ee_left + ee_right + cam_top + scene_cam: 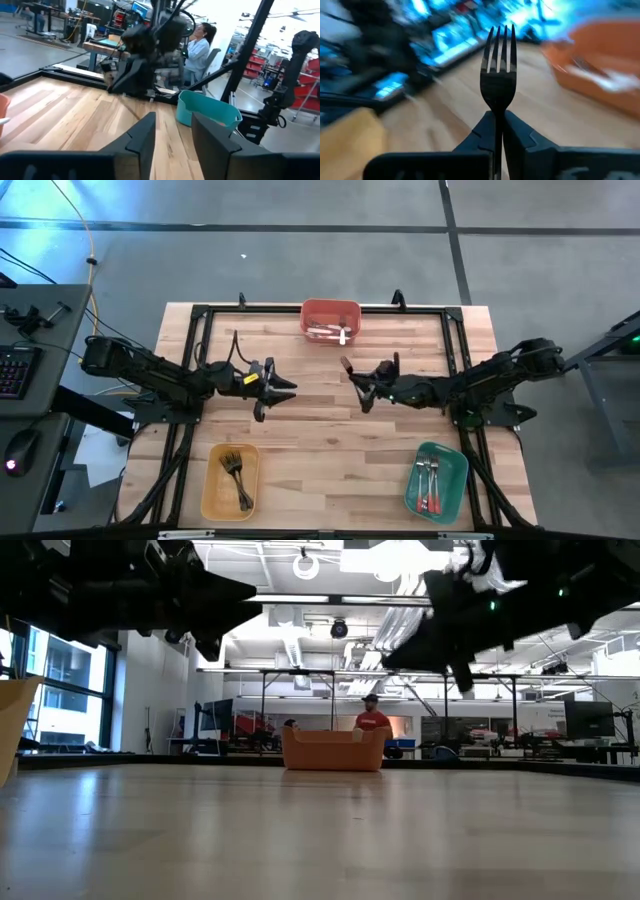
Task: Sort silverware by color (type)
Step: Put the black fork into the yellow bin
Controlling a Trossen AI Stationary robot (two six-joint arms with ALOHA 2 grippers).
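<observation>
My right gripper (pixel 498 131) is over the middle of the table (pixel 358 386), shut on a dark fork (pixel 498 70). The fork's tines stick out past the fingertips (pixel 347 366). My left gripper (pixel 172 134) is open and empty. It hovers left of the table's centre (pixel 284 388), facing the right gripper. Black-handled forks (pixel 238 472) lie in the yellow bin (pixel 212 490). Red-handled silverware (pixel 432 480) lies in the green bin (pixel 455 480). White-handled pieces (pixel 330 332) lie in the red bin (pixel 330 310). My right gripper pinches the fork between its two fingers just below the head, at the neck (pixel 498 112); the handle shows between the fingers. The fork runs along the fingers, and its head (pixel 498 85) points forward past the fingertips. It is lifted clear of the table.
The red bin (pixel 333 750) stands at the middle of the far edge, the yellow bin (pixel 12 725) near left, the green bin (pixel 207 111) near right. Bare wood (pixel 330 440) lies between the arms and the near bins. People (pixel 197 47) show in the room beyond.
</observation>
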